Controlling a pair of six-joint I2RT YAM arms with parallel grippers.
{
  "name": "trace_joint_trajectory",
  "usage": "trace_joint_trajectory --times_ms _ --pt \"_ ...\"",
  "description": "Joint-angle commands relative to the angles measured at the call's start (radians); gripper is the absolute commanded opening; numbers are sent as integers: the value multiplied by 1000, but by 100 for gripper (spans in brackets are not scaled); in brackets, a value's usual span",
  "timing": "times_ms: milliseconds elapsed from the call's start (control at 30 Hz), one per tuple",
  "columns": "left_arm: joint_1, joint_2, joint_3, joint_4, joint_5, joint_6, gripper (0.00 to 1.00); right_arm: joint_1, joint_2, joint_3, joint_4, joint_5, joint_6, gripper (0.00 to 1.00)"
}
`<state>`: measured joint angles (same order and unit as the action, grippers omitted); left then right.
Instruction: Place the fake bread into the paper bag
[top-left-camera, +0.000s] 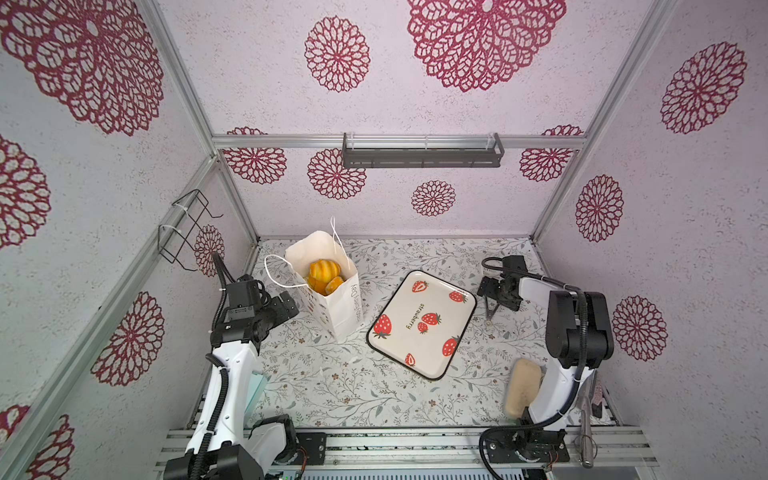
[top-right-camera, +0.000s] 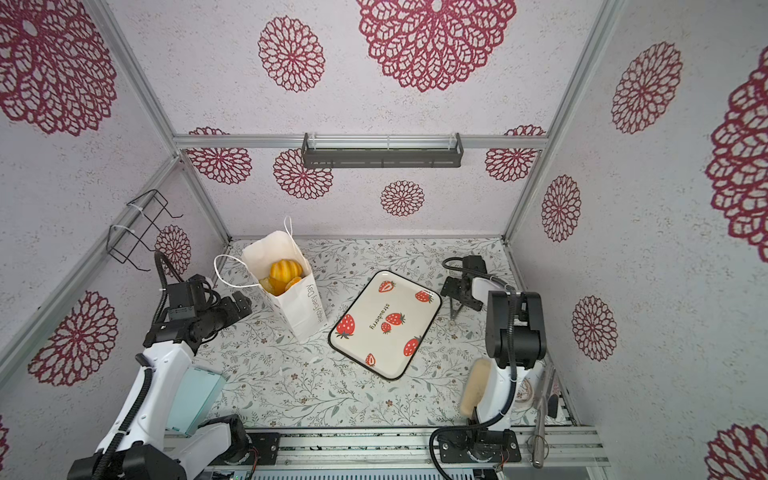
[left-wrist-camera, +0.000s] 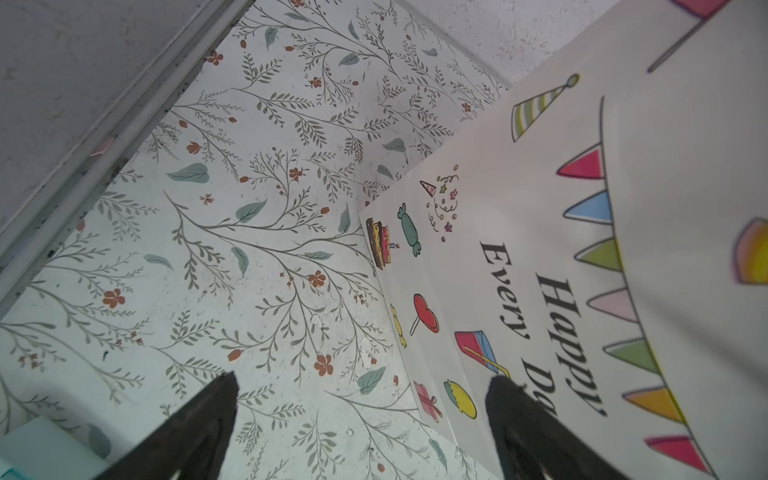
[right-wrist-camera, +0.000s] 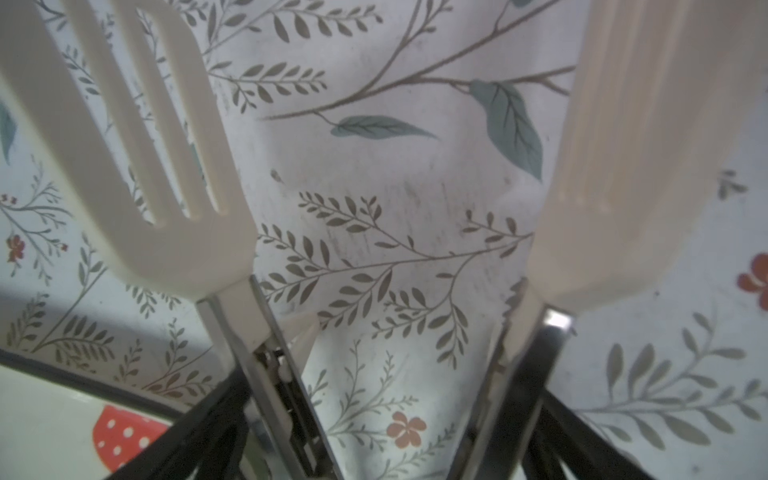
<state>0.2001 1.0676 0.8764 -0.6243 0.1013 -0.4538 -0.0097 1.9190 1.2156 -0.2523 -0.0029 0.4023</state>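
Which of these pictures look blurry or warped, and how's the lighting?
In both top views the wide lens splays the walls outward; light is even, the paper bag sharp. Left wrist view: the bag's nearest part goes soft, the left gripper is dark silhouette. Right wrist view: the tongs are blurred close up, the table between them crisper.

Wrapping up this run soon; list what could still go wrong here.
1. The left gripper stands open right beside the tall bag; a nudge could tip it and spill the bread.
2. A cord handle hangs out toward that arm and could snag.
3. The right gripper points its tongs at the nearby table; going lower could jam them.
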Motion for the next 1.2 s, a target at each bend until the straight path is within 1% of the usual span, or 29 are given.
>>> trace_joint_trajectory --times_ms 0,233,300,367,500,600,700,800,867,933,1000,1067,1167 --pt "7 15 -12 32 -3 -14 97 -5 -84 -31 -9 4 10 99" --pt "7 54 -12 70 -16 -4 97 -3 -280 -154 57 -10 13 99" --pt "6 52 -48 140 25 8 97 -1 -344 -201 77 -9 6 99" --pt "6 41 -78 192 41 9 97 2 -398 -246 96 1 -7 99" --pt "4 0 -160 322 26 57 97 18 -521 -356 164 83 -30 99" --pt "-2 -46 -223 416 -12 83 97 27 -592 -439 235 117 -19 99" --pt "-22 -83 -268 480 -79 86 97 34 -626 -505 299 136 -29 99" --pt "-62 -111 -333 560 -192 94 97 46 -674 -586 413 150 -32 99" --pt "-74 -120 -366 600 -247 107 97 48 -703 -615 446 191 -32 99" --pt "-82 -141 -401 648 -276 116 97 49 -725 -632 454 231 -41 99" --pt "-84 -168 -448 727 -272 132 97 50 -743 -669 493 250 -40 99" --pt "-84 -182 -487 787 -301 159 97 51 -768 -725 572 251 -40 99" --pt "-82 -178 -517 843 -306 196 97 53 -796 -796 677 251 -54 99"
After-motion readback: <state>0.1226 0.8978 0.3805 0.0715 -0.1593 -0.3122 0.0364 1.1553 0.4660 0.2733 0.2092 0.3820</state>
